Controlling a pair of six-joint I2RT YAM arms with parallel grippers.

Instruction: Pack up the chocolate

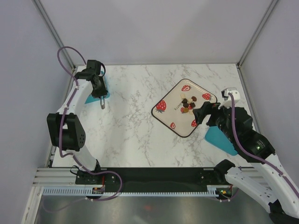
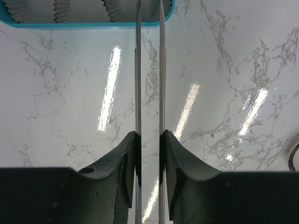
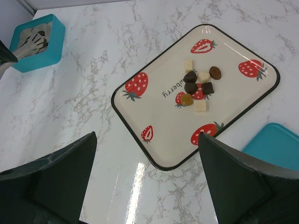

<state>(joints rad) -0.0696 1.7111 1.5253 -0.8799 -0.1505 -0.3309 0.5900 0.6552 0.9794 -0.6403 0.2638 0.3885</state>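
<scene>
**Bringing the Tongs to the Chocolate**

Left gripper (image 2: 149,140): jaws narrow, clamped on the tongs (image 2: 138,70). The two thin blades run forward between the fingers with a slim gap between them. Their tips leave the wrist view past a corner of the teal box (image 2: 84,24), where fluted paper cups (image 2: 60,9) show.

Right gripper (image 3: 147,144): jaws wide, holding nothing, poised over the near edge of the tray (image 3: 224,56).

The chocolate (image 3: 196,86) lies in a loose cluster near the tray's middle, well apart from the box. A teal lid (image 3: 275,144) lies just beside the tray.

Procedure, as judged:
1. Carry the tongs across to the tray.
2. Select an outlying piece, not one wedged in the cluster.
3. Straddle it with both blades, then squeeze gently; small pieces are likely to slip or skid.
4. Avoid nudging neighbouring pieces.
5. Keep the right gripper out of the approach path.
</scene>
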